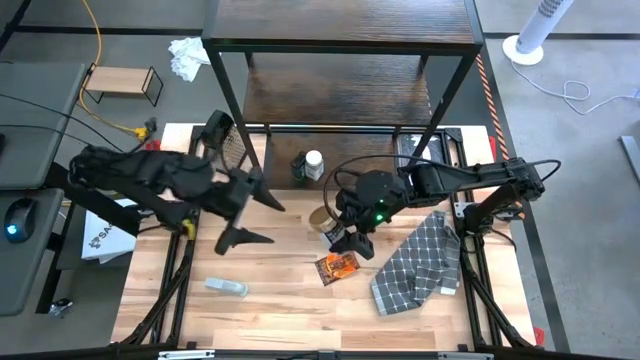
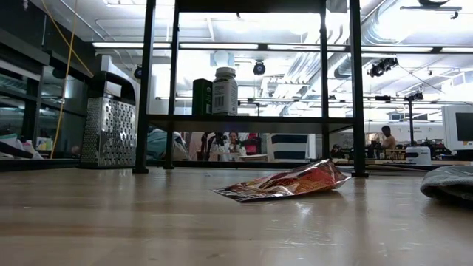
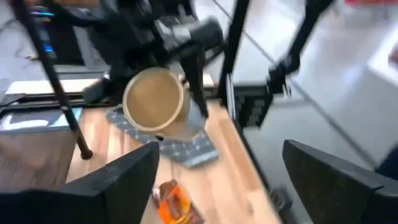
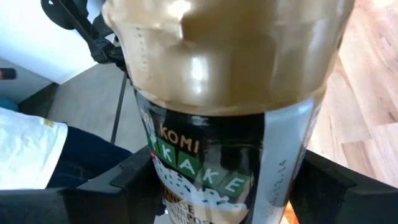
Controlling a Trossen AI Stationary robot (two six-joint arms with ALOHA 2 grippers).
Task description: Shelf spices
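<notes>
My right gripper (image 1: pixel 338 230) is shut on the tan-lidded brown jar (image 1: pixel 322 218), held above the table's middle. My left gripper (image 1: pixel 273 223) hovers open and empty just left of it, its fingers pointing at the jar's lid (image 3: pixel 155 99). A white-capped jar (image 1: pixel 313 165) and a dark jar (image 1: pixel 298 168) stand on their bases on the shelf's (image 1: pixel 340 95) lowest board (image 2: pixel 244 122). The reddish-brown packet (image 1: pixel 337 267) lies flat on the table (image 2: pixel 284 183) below the held jar. My right gripper pinches the jar's glass body (image 4: pixel 205 180) between its two fingers (image 4: pixel 134 177), one on each side, below the lid. The fingers come from the table's right, slanting down, and lie along the jar. The jar is lifted clear, tilted, its lid (image 4: pixel 230 43) toward the left arm.
A grey checked cloth (image 1: pixel 420 262) lies crumpled at the right. A clear flat plastic object (image 1: pixel 227 287) lies near the front left. A metal box grater (image 2: pixel 109 122) stands at the far left beside the shelf's leg. A small light-wood stand (image 1: pixel 122 82) sits off the table.
</notes>
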